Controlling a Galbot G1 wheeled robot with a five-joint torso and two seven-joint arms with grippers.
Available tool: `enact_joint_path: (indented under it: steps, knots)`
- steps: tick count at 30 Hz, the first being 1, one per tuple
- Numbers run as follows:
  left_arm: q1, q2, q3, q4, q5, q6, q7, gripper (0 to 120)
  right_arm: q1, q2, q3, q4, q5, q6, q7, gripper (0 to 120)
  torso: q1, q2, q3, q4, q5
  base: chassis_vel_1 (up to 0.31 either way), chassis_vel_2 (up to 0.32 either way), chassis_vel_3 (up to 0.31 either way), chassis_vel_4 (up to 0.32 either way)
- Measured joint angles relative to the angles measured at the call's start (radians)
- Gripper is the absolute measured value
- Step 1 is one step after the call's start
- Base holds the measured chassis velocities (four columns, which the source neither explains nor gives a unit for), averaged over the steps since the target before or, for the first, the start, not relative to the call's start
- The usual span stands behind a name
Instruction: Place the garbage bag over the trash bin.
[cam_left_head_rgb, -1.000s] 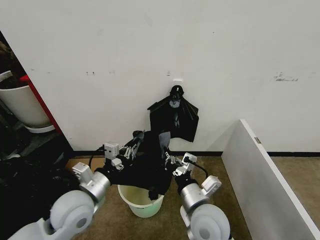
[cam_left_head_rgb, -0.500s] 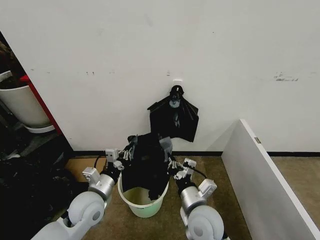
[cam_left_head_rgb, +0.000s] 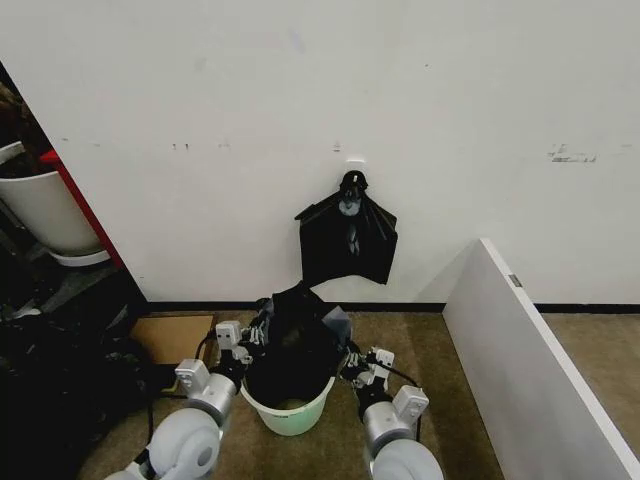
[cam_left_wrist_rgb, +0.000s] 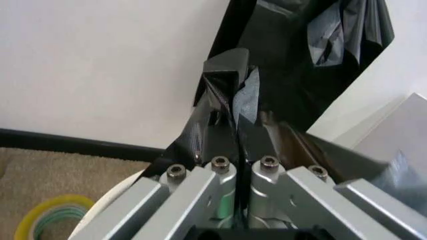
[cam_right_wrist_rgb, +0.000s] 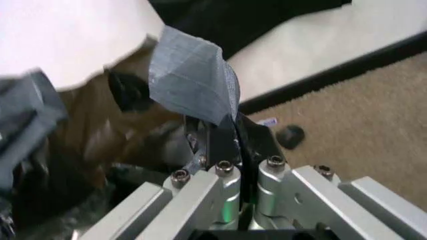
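The cream-white trash bin stands on the floor just in front of me, near the wall. The black garbage bag is stretched open across its mouth and hangs down inside it. My left gripper is shut on the bag's edge at the bin's left rim; the left wrist view shows its fingers pinching the black film. My right gripper is shut on the opposite edge at the right rim, with a grey-looking fold of the bag standing up from its fingers.
A flat bunch of black bags hangs from a hook on the wall behind. A white panel runs along the right. A large white tub stands at the left, behind the wall's red edge. A cardboard piece and a tape roll lie on the carpet.
Both grippers have come down with the bag, from above the bin to its rim. The bag now spreads over the bin's mouth, where before it hung bunched above it.
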Motion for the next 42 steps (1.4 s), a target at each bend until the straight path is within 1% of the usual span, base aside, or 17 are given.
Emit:
enact_joint_path:
  steps: [3,8,10,13,16,17,20,23,26,27,32,33,35,37,38,41,42]
  knots:
    - [0.011,0.005,-0.011,-0.012,-0.001,0.001,-0.01,0,-0.013,0.015,-0.012,-0.02,-0.027,-0.003,0.004,0,0.0,0.0,0.0,-0.0001,-0.0001,0.0,0.0,0.0,0.0]
    - [0.051,0.015,-0.041,-0.028,-0.003,-0.003,-0.02,0,-0.014,0.043,-0.026,-0.027,-0.051,-0.017,0.02,0,0.0,0.0,0.0,0.0004,-0.0019,0.0,0.0,0.0,0.0]
    - [0.078,0.007,-0.047,-0.011,0.008,-0.021,-0.02,0,-0.008,0.055,-0.03,-0.034,-0.062,-0.021,0.037,0,0.0,0.0,0.0,0.0003,-0.0027,0.0,0.0,0.0,0.0]
    - [0.096,-0.008,-0.046,-0.003,0.017,-0.031,-0.023,0,-0.008,0.057,-0.03,-0.036,-0.064,-0.028,0.049,0,0.0,0.0,0.0,0.0003,-0.003,0.0,0.0,0.0,0.0]
    - [0.111,-0.027,-0.041,-0.007,0.027,-0.034,-0.038,0,-0.018,0.056,-0.03,-0.03,-0.075,-0.035,0.057,0,0.0,0.0,0.0,0.0014,-0.0024,0.0,0.0,0.0,0.0]
    - [0.113,-0.027,-0.038,-0.016,0.028,-0.032,-0.048,0,-0.029,0.052,-0.032,-0.023,-0.084,-0.048,0.062,0,0.0,0.0,0.0,0.0011,-0.0007,0.0,0.0,0.0,0.0]
    - [0.113,-0.02,-0.034,-0.024,0.028,-0.023,-0.057,0,-0.035,0.044,-0.039,-0.02,-0.095,-0.062,0.065,0,0.0,0.0,0.0,0.0007,-0.0006,0.0,0.0,0.0,0.0]
    - [0.112,0.006,-0.035,-0.032,0.024,0.006,-0.075,0,-0.037,0.011,-0.048,-0.019,-0.12,-0.111,0.063,0,0.0,0.0,0.0,0.0002,-0.0006,0.0,0.0,0.0,0.0]
    - [0.113,0.021,-0.035,-0.038,0.021,0.023,-0.081,0,-0.033,-0.011,-0.049,-0.02,-0.133,-0.128,0.056,0,0.0,0.0,0.0,-0.0004,-0.0002,0.0,0.0,0.0,0.0]
    - [0.113,0.03,-0.035,-0.042,0.019,0.034,-0.083,0,-0.028,-0.027,-0.05,-0.02,-0.143,-0.139,0.049,0,0.0,0.0,0.0,-0.0006,0.0018,0.0,0.0,0.0,0.0]
    - [0.089,0.073,-0.012,-0.047,-0.005,0.079,-0.084,0,0.013,-0.097,-0.061,-0.056,-0.196,-0.164,-0.014,0,0.0,0.0,0.0,-0.0009,0.0036,0.0,0.0,0.0,0.0]
    - [0.089,0.073,-0.012,-0.047,-0.005,0.079,-0.084,0,0.013,-0.097,-0.061,-0.056,-0.196,-0.164,-0.014,0,0.0,0.0,0.0,-0.0009,0.0036,0.0,0.0,0.0,0.0]
    - [0.074,0.092,-0.005,-0.051,-0.024,0.105,-0.083,0,0.031,-0.129,-0.071,-0.066,-0.212,-0.174,-0.042,0,0.0,0.0,0.0,-0.0007,0.0036,0.0,0.0,0.0,0.0]
    - [0.063,0.115,-0.002,-0.06,-0.04,0.131,-0.086,0,0.049,-0.161,-0.075,-0.067,-0.219,-0.186,-0.057,0,0.0,0.0,0.0,-0.0001,0.0016,0.0,0.0,0.0,0.0]
    - [0.062,0.125,-0.002,-0.065,-0.048,0.143,-0.092,0,0.052,-0.17,-0.079,-0.063,-0.219,-0.197,-0.059,0,0.0,0.0,0.0,-0.0001,0.0016,0.0,0.0,0.0,0.0]
    - [0.066,0.139,-0.003,-0.079,-0.058,0.157,-0.102,0,0.058,-0.185,-0.087,-0.046,-0.217,-0.223,-0.054,0,0.0,0.0,0.0,-0.0002,0.0017,0.0,0.0,0.0,0.0]
    - [0.071,0.142,-0.004,-0.083,-0.059,0.16,-0.105,0,0.06,-0.189,-0.089,-0.038,-0.212,-0.234,-0.047,0,0.0,0.0,0.0,0.0,0.001,0.0,0.0,0.0,0.0]
